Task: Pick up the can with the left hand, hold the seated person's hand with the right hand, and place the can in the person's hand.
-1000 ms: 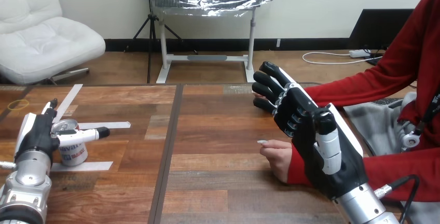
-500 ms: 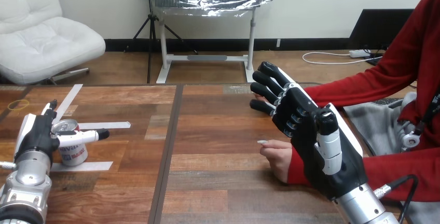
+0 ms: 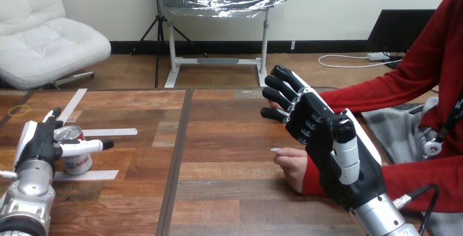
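Head view: the left hand (image 3: 38, 142) brackets the can (image 3: 75, 158) at the near left of the table (image 3: 229, 137), and the right hand (image 3: 326, 140) is raised beside the person's hand (image 3: 291, 166) at the right.
The can stands on the wood between strips of white tape (image 3: 90, 175). The left hand's thumb lies straight across the can's near side and its fingers point straight to the far side, past the can's left edge; none of them is curled round it. The right hand is held above the table with its fingers spread apart and only slightly bent, holding nothing. The person's hand rests on the table just left of the right hand's palm, its red-sleeved forearm partly hidden behind that palm; whether the two touch I cannot tell.
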You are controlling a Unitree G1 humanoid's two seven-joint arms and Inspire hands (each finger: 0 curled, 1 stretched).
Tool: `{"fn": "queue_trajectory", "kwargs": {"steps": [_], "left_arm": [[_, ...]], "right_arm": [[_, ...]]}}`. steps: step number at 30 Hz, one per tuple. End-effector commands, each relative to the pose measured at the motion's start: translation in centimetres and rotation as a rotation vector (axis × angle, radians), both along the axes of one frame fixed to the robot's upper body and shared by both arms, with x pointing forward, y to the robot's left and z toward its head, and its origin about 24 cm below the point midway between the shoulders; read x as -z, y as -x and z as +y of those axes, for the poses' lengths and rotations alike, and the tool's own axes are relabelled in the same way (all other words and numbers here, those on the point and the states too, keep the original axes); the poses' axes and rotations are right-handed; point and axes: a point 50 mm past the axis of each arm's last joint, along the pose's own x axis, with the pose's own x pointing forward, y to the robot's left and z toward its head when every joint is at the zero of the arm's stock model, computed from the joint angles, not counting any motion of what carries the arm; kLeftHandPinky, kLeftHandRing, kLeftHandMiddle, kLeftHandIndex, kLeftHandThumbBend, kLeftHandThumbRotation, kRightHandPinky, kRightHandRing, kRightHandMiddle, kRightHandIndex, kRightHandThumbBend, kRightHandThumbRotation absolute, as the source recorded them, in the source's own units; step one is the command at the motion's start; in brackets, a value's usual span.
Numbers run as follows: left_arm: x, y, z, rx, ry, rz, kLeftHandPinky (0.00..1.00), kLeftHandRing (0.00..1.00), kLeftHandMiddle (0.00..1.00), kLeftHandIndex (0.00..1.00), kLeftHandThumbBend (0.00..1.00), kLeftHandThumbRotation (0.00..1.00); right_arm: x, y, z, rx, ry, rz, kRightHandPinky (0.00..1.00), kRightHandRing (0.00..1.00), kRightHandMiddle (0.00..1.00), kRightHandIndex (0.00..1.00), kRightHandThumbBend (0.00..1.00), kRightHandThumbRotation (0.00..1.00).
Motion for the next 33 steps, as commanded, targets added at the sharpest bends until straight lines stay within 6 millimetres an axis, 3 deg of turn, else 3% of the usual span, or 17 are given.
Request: {"fn": "queue_trajectory", "kwargs": {"steps": [1, 33], "left_arm": [[-2.79, -1.99, -0.06, 0.018, -0.048, -0.061, 0.82, 0.87, 0.9, 0.91, 0.88, 0.02], [-3.2, -2.42, 0.14, 0.018, -0.146, 0.07, 0.73, 0.79, 0.8, 0.78, 0.89, 0.0]], "right_arm": [[-1.32, -0.38, 0.2, -0.003, -0.029, -0.073, 0.85, 0.94, 0.94, 0.95, 0.95, 1.0], [-1.39, -0.39, 0.19, 0.0, -0.026, -0.076, 0.86, 0.94, 0.94, 0.94, 0.95, 1.0]]}}
